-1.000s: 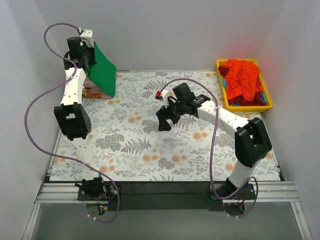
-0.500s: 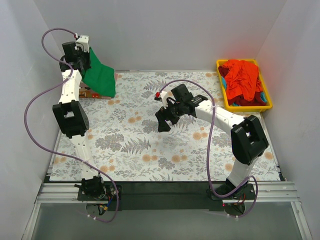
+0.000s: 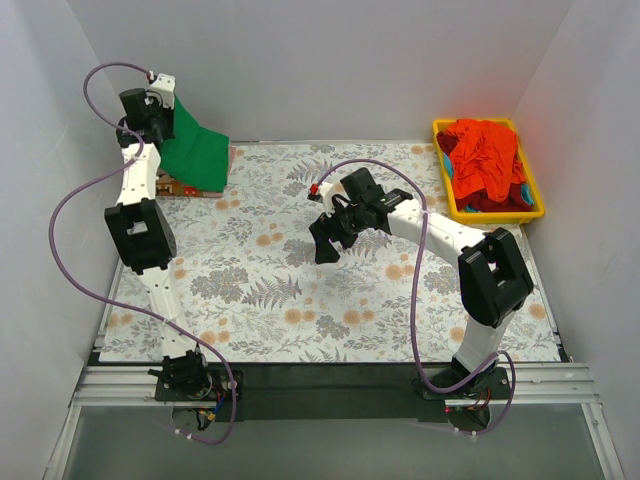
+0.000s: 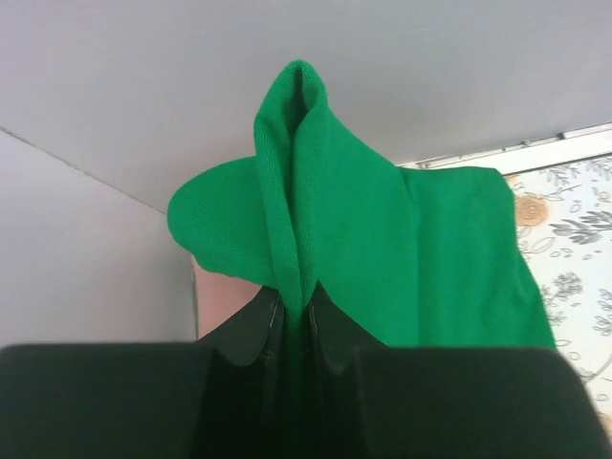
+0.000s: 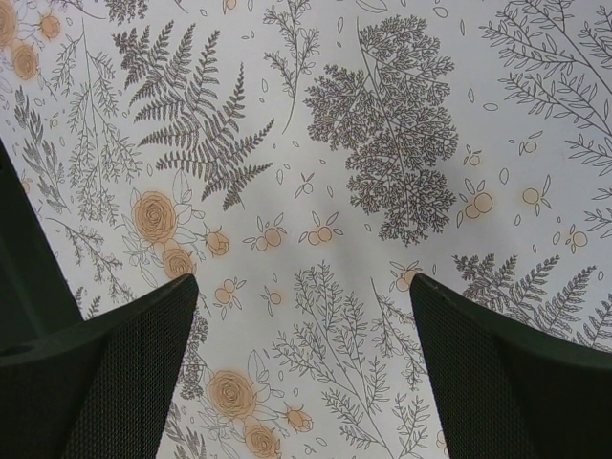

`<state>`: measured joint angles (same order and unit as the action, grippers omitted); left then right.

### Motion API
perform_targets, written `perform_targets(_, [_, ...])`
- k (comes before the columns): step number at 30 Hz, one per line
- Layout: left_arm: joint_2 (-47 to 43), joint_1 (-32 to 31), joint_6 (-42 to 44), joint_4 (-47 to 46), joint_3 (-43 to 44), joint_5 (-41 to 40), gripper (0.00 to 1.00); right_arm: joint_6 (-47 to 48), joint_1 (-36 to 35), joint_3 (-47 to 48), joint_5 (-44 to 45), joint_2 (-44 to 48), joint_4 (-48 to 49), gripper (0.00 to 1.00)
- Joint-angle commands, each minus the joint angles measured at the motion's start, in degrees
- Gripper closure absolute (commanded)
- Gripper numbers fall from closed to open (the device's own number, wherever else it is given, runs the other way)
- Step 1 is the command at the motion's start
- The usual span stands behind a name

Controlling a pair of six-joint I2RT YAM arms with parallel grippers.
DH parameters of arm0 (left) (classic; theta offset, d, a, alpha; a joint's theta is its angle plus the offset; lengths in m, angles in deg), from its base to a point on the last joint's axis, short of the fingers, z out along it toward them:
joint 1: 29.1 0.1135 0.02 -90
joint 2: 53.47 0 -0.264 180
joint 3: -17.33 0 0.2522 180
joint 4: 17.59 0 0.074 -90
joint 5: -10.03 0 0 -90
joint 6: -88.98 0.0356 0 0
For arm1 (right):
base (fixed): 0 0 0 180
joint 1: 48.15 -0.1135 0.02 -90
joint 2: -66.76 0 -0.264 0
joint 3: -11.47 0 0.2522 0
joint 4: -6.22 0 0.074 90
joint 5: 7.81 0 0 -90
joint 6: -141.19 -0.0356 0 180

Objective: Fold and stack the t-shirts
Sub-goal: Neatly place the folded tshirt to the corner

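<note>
Top external, left gripper [image 3: 158,108]: raised at the far-left corner, holding the green t-shirt [image 3: 195,155], which drapes down toward the tabletop [image 3: 260,290].
Top external, right gripper [image 3: 325,245]: above mid-tabletop, touching nothing.
Top external, bin: red-orange t-shirts [image 3: 485,155] piled in the yellow bin [image 3: 497,216].
Left wrist: fingers [image 4: 244,335] pinched tight on a fold of the green t-shirt.
Right wrist: fingers [image 5: 124,363] spread wide, nothing between them.

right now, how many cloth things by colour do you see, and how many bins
green t-shirt: 1, pinched in the left fingers
pink shirt: 1, mostly hidden under the green one
red-orange heap: 1; shirts in it cannot be told apart
yellow bin: 1
total: 4, counting the heap as one
</note>
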<state>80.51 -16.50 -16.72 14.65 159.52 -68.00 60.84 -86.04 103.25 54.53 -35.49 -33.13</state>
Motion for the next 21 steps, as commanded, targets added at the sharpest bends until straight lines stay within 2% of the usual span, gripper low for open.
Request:
perform_targets(1, [-0.4, 0.8, 3.4, -4.1, 1.9, -1.0, 1.00, -0.2, -0.3, 2.7, -1.3, -0.7, -0.1, 0.02])
perform_targets(6, [0.9, 1.2, 4.5, -7.0, 0.4, -4.3, 1.00, -0.3, -0.3, 3.2, -1.3, -1.3, -0.3, 0.02])
perform_targets(8, [2.0, 1.4, 5.6, -7.9, 2.0, -6.5, 0.78, -0.3, -0.3, 3.3, -1.3, -1.3, -0.5, 0.02])
perform_targets(10, [3.7, 1.6, 6.1, -8.0, 4.1, -8.4, 0.61, -0.3, -0.3, 3.5, -1.2, -1.1, -0.6, 0.02])
perform_targets(11, [4.0, 1.8, 6.6, -8.4, 5.0, -9.3, 0.46, -0.3, -0.3, 3.5, -1.2, -0.9, -0.7, 0.02])
perform_targets(13, [5.2, 2.6, 6.7, -8.7, 8.9, -10.6, 0.36, -0.1, -0.3, 3.3, -0.9, -0.2, -0.8, 0.02])
perform_targets(16, [3.9, 3.6, 7.2, -8.5, 10.2, -10.3, 0.31, 0.1, -0.3, 2.7, -0.3, 0.9, -0.8, 0.02])
perform_targets(21, [-1.5, 4.0, 6.2, -6.4, 7.3, -8.5, 0.31, 0.4, -0.2, 2.1, 0.2, 2.8, -0.8, 0.02])
